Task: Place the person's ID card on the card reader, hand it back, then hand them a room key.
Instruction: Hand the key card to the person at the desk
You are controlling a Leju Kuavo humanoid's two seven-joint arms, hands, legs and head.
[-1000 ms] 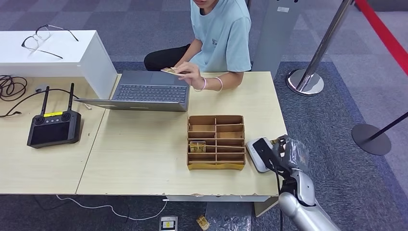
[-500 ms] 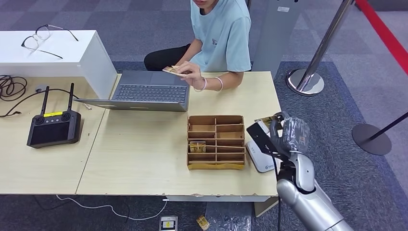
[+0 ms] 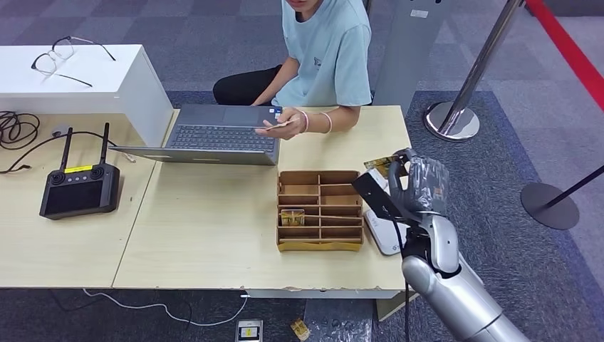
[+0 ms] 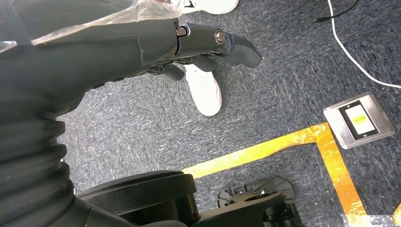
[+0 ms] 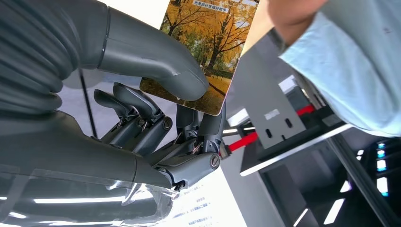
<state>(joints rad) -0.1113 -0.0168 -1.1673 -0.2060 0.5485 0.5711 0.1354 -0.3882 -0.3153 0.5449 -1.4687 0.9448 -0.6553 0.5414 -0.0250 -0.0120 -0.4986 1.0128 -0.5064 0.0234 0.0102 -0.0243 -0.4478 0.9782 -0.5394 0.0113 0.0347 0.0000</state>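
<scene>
My right hand (image 3: 417, 187) is raised over the table's right edge and pinches a card printed with autumn trees (image 3: 379, 166) between thumb and fingers. The right wrist view shows that card (image 5: 208, 42) close up, under the thumb of the right hand (image 5: 156, 109). Below the hand, the white card reader (image 3: 382, 235) lies on the table. A person in a light blue shirt (image 3: 327, 50) sits across the table, holding a small card (image 3: 274, 120) at the laptop's edge. My left hand (image 4: 189, 47) hangs over the carpet with nothing in it.
A wooden divided organizer (image 3: 320, 210) with a yellowish card (image 3: 292, 216) in one slot stands left of the reader. An open laptop (image 3: 221, 135), a black controller (image 3: 78, 187) and a white box (image 3: 78, 75) with glasses occupy the table's left. Stanchion posts (image 3: 452, 117) stand to the right.
My right hand rose from beside the card reader with the tree card and moved toward the person. The person's hand lowered their card to the laptop's edge.
</scene>
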